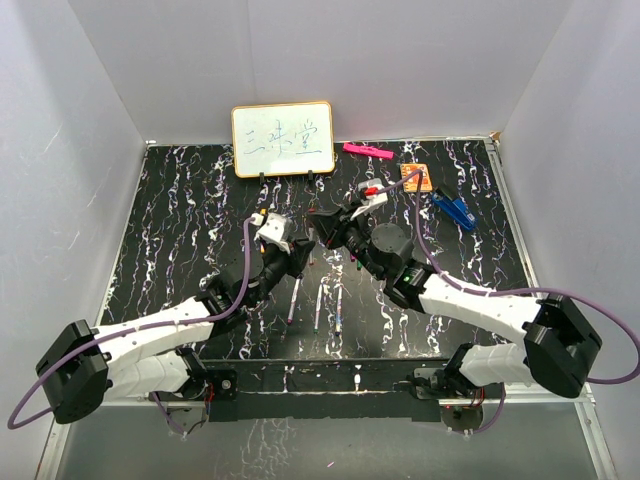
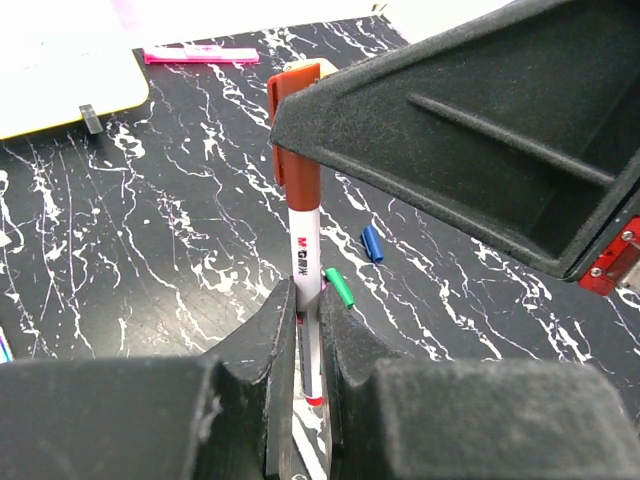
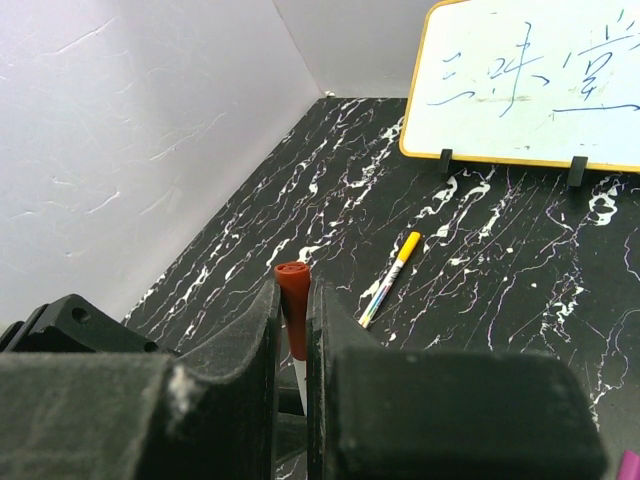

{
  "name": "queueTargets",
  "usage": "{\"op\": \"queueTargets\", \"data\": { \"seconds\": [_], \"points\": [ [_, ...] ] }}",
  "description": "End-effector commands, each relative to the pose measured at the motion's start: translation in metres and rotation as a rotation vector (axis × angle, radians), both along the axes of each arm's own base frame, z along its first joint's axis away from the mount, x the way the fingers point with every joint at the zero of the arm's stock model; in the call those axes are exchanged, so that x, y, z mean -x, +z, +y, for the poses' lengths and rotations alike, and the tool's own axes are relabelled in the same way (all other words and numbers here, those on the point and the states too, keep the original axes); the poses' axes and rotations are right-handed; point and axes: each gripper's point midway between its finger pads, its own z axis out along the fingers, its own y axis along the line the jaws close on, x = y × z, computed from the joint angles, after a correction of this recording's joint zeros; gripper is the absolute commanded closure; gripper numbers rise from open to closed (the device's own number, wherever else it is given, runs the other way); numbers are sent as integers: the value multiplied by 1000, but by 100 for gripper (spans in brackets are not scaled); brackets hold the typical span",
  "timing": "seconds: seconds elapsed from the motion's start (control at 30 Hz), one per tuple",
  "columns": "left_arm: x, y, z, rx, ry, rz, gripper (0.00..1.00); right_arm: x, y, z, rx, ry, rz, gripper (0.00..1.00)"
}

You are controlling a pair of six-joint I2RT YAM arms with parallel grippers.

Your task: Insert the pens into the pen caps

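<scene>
My left gripper (image 2: 308, 300) is shut on a white-barrelled pen (image 2: 304, 250) that stands nearly upright above the table. A red-brown pen cap (image 2: 297, 150) sits over the pen's upper end. My right gripper (image 3: 294, 295) is shut on that cap (image 3: 293, 300), and the white barrel (image 3: 301, 385) shows just below it. In the top view both grippers (image 1: 305, 245) (image 1: 325, 228) meet over the middle of the table. Three more pens (image 1: 320, 305) lie side by side nearer the arms. A yellow-capped pen (image 3: 392, 275) lies flat. A green cap (image 2: 338, 287) and a blue cap (image 2: 371, 243) lie loose.
A small whiteboard (image 1: 283, 139) stands at the back. A pink marker (image 1: 367, 151) lies beside it, with an orange card (image 1: 416, 178) and a blue clip (image 1: 455, 209) at the back right. White walls enclose the black marbled table (image 1: 180, 230) on three sides.
</scene>
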Motion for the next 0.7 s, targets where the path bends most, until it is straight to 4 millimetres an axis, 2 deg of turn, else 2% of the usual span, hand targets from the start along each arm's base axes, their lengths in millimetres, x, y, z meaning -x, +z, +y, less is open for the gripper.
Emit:
{"op": "queueTargets", "data": {
  "seconds": [0.0, 0.07, 0.1, 0.23, 0.33, 0.37, 0.5, 0.53, 0.6, 0.67],
  "points": [
    [0, 167, 22, 394, 64, -316, 100, 57, -108, 21, 266, 197, 276, 100],
    [-2, 155, 19, 357, 64, -271, 100, 44, -100, 18, 275, 128, 270, 100],
    [-2, 150, 19, 343, 65, -248, 100, 38, -93, 19, 276, 107, 262, 96],
    [-2, 116, 19, 295, 71, -144, 100, 14, -51, 23, 268, 22, 185, 71],
    [-1, 76, 20, 224, 90, -18, 100, -6, -5, 15, 247, -85, 108, 45],
    [0, 64, 21, 211, 97, 22, 100, -10, 12, 9, 232, -125, 83, 40],
    [5, 21, 31, 160, 139, 132, 100, -16, 75, -20, 159, -248, -17, 29],
    [5, 16, 36, 155, 158, 146, 100, -15, 87, -28, 140, -271, -34, 27],
    [4, 8, 44, 131, 203, 161, 100, -12, 104, -44, 114, -309, -60, 26],
    [0, 4, 52, 97, 249, 165, 100, -8, 113, -59, 94, -345, -69, 26]
  ]
}}
